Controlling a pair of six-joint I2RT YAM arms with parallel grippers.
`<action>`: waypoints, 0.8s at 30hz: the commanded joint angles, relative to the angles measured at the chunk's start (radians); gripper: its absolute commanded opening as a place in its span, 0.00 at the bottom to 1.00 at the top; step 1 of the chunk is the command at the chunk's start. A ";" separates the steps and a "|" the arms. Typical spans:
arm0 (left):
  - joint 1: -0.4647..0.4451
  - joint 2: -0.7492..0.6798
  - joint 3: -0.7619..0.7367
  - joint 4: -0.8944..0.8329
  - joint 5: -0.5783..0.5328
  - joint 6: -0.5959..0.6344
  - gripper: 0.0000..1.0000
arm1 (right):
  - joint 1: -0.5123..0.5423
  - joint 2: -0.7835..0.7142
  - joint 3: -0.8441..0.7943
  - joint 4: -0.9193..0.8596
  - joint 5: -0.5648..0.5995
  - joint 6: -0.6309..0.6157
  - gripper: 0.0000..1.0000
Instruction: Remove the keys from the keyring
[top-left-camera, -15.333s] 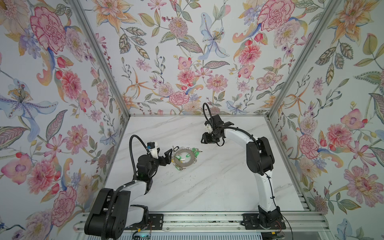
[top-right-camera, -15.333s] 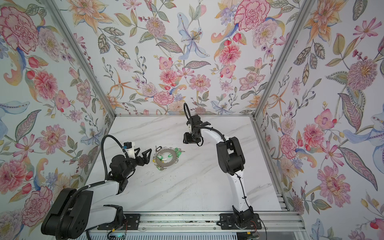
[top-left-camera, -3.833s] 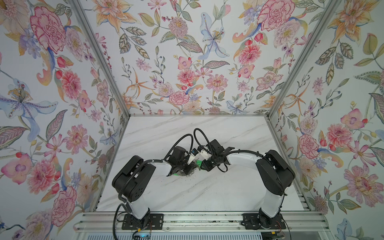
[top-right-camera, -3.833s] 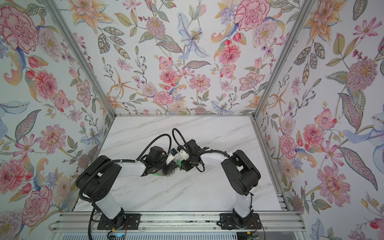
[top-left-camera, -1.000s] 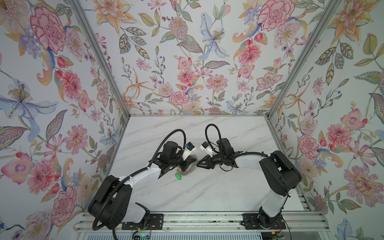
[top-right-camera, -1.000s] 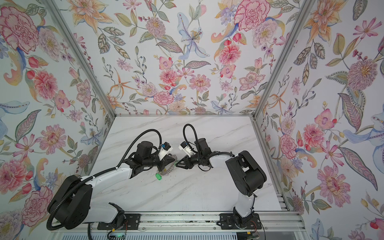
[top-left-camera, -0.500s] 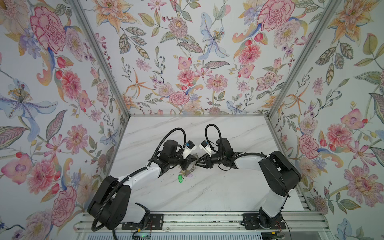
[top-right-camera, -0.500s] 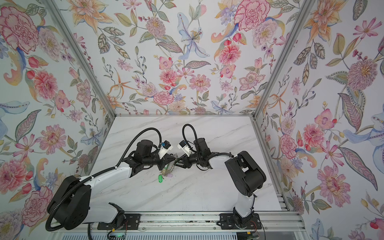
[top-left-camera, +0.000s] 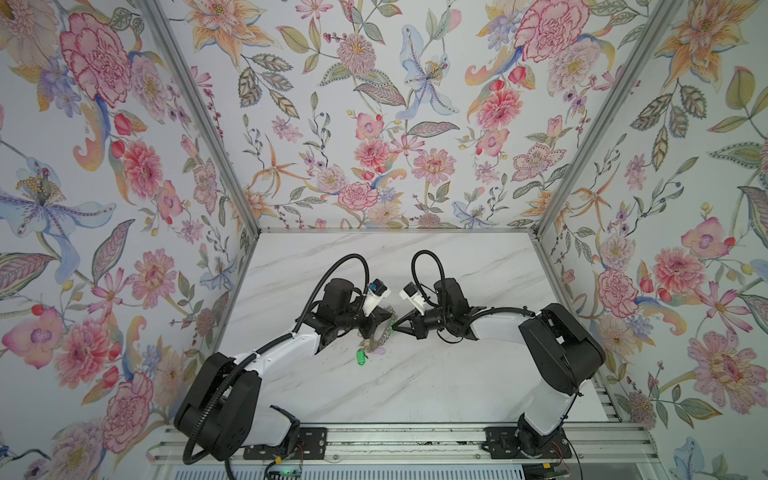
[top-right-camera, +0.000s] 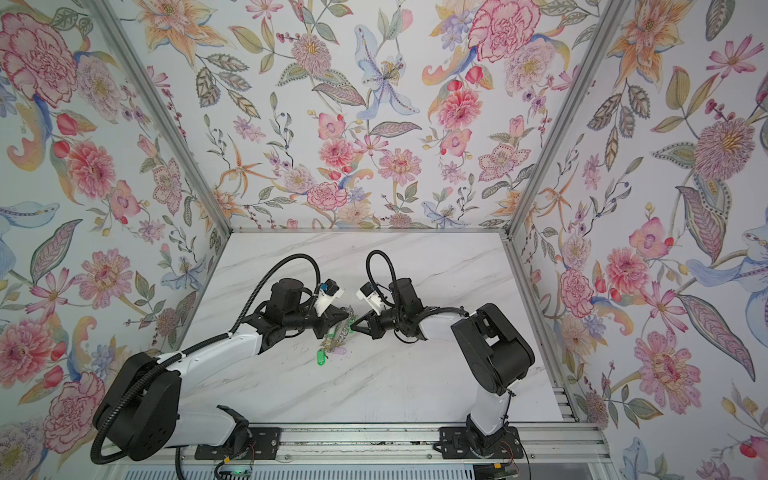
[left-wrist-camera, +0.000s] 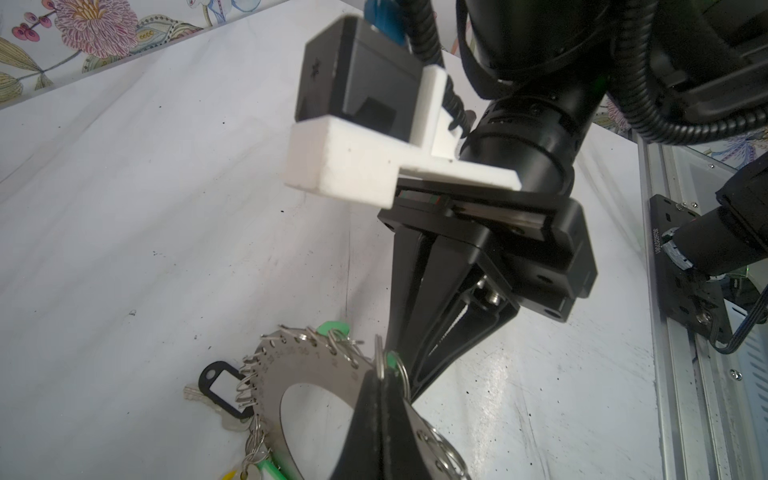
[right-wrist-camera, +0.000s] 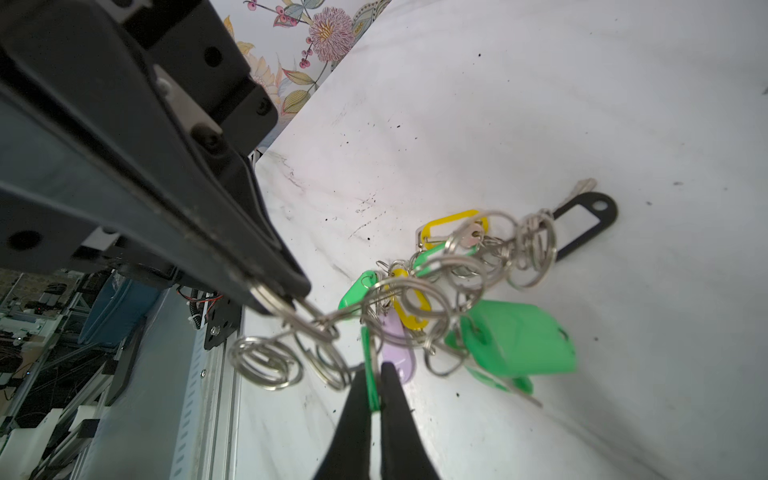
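So, starting at the front: the metal rail (top-left-camera: 395, 436) runs along the near edge, then comes a stretch of white marble table (top-left-camera: 415, 386). Further in, around the middle of the table, the left claw (top-left-camera: 386, 323) and right claw (top-left-camera: 395, 329) meet nearly tip to tip. Left claw is pinched tight on the rim of the keyring (left-wrist-camera: 316, 384), holding that flat grey ring tipped up on edge instead of lying flat. Right claw is closed too, squeezed on a thin green tag (right-wrist-camera: 369, 357) seen edge-on between its jaws, right beside the ring's rim. The rest of the keys (right-wrist-camera: 515, 336) dangle under the ring in a messy bunch of wire loops: green, yellow and lilac tags, plus a black tag (right-wrist-camera: 582, 224) down on the table. Can't tell from the top views whether the lowest green one actually touches the surface. Behind all that, more marble, then the flowery back wall (top-left-camera: 374, 124).
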 joint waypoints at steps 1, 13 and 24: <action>0.018 -0.044 -0.002 0.051 -0.013 -0.016 0.00 | -0.018 -0.043 -0.026 -0.034 0.024 -0.029 0.04; 0.030 -0.046 -0.023 0.070 -0.017 -0.030 0.00 | -0.033 -0.111 -0.040 -0.078 0.155 -0.031 0.00; 0.030 -0.025 -0.034 0.090 -0.010 -0.037 0.05 | 0.015 -0.248 0.012 -0.258 0.315 -0.132 0.00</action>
